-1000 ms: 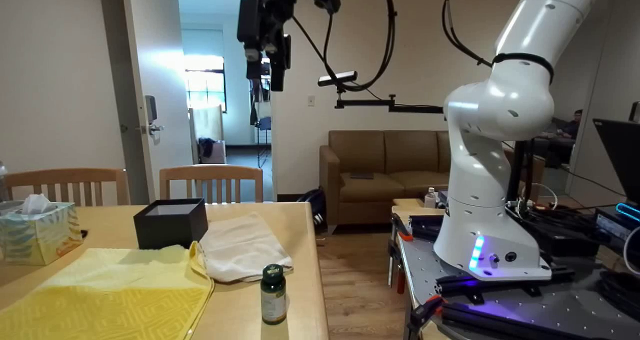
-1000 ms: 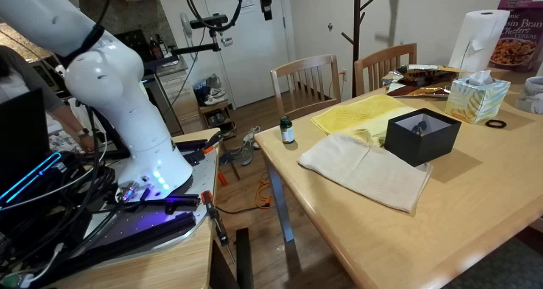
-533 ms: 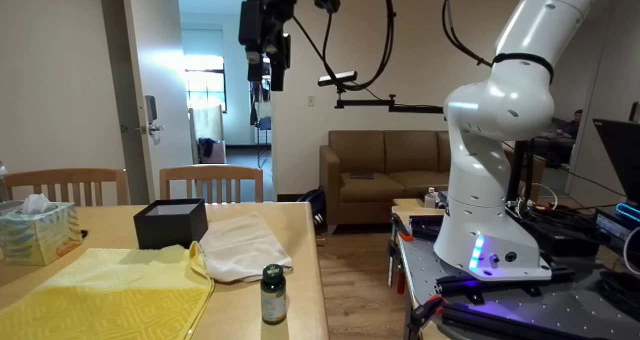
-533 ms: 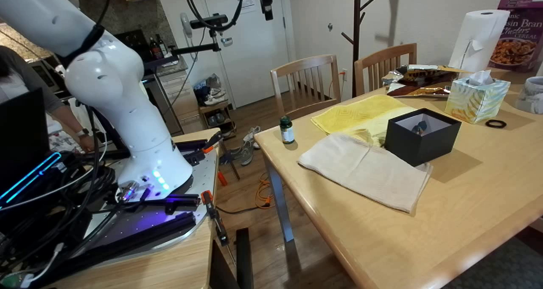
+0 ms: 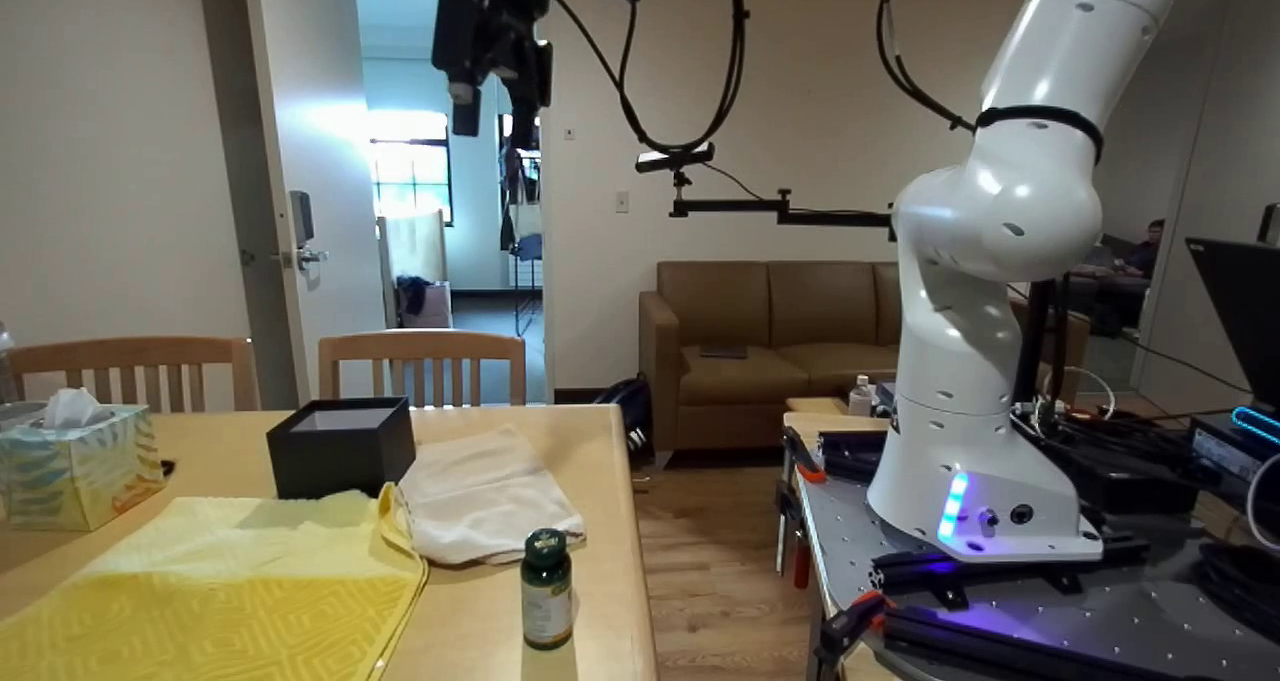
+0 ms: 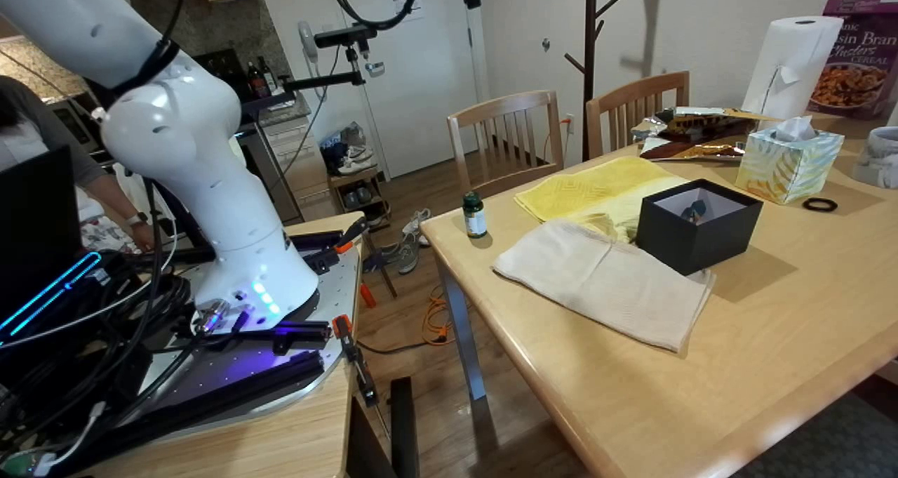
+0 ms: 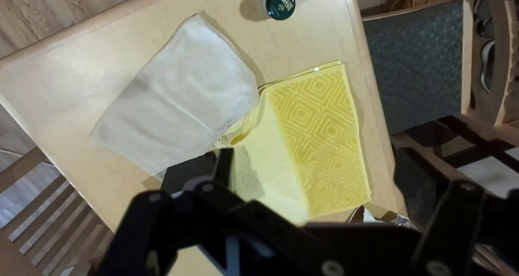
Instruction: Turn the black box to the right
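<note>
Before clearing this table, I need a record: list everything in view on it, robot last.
Pill bottle: 1, dark green, near table corner
Folded cloth: 1, beige, by black box
Patterned towel: 1, yellow, by cloth
Black box: 1, black, by towel, contents unclear
Tissue box: 1, blue-yellow, near ring
Ring: 1, black, by tissue box
Foil wrappers: count unclear, gold-brown, behind tissue box
Paper towel roll: 1, white, by cereal box
Cereal box: 1, purple, behind roll
Cropped object: 1, grey, near ring
Arm: 1, white, beside table
Gripper: 1, black, above table
</note>
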Robot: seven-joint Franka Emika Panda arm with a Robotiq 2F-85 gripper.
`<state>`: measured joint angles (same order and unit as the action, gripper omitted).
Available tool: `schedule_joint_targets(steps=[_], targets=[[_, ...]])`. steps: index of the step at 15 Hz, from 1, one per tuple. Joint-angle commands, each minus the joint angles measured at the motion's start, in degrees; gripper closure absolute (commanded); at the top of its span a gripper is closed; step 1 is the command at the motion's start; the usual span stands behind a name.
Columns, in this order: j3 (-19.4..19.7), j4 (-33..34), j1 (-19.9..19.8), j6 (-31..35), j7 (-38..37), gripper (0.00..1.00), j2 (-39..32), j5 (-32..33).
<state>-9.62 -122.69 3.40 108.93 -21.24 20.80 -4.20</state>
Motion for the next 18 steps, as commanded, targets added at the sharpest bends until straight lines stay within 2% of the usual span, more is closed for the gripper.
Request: schedule_joint_targets(steps=[1,5,8,10,14,18], targets=[[2.53,9.61,-0.52,-2.64,2.98,0.00,-10.73,-2.22],[4.99,14.87,-0.02,-1.69,8.65,0.00,-20.40,-6.52],[5.40,17.31,-0.08,-1.46,12.73,0.00,-26.22,-9.42],[5.29,17.75,0.03,-0.71,13.36,0.00,-28.85,-8.68],[5.89,17.48,0.47,-1.70,11.26,0.00,-33.84,-3.06],[5.91,16.21,0.37,-0.62,11.63,0.00,-34.47,-4.31]])
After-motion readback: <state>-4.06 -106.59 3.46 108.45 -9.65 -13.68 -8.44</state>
